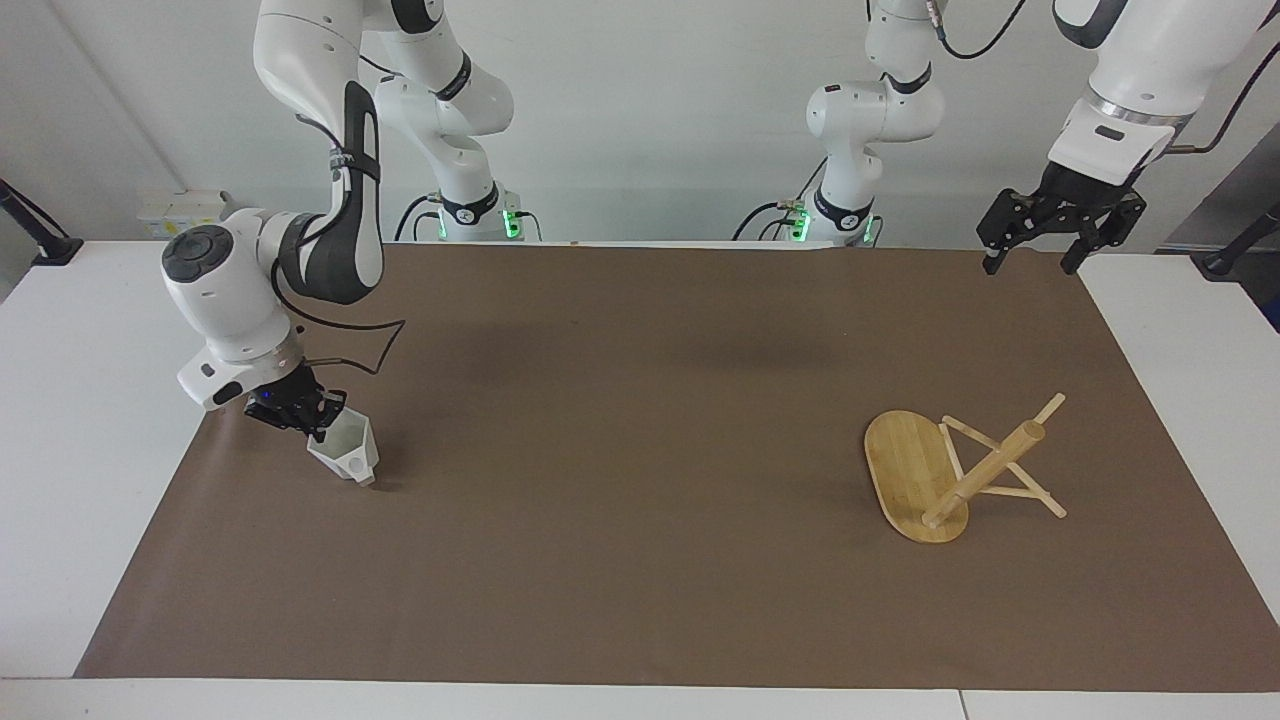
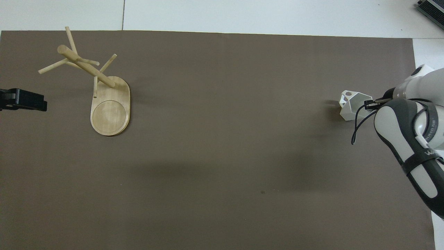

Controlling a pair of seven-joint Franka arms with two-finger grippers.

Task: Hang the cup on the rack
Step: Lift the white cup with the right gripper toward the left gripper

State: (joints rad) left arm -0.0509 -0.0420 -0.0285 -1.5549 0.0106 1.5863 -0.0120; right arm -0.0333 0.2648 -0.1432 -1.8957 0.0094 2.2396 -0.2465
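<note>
Cup (image 1: 345, 452) pinched at rim by right gripper (image 1: 308, 418), over right arm's table end. Rack (image 1: 950, 470) upright, well apart at left arm's end, post vertical. Left gripper (image 1: 1030, 255) waits above, fingers wide.

The white faceted cup (image 1: 345, 452) sits tilted at the right arm's end. The bamboo rack (image 1: 945, 472) stands upright at the left arm's end, well apart.
</note>
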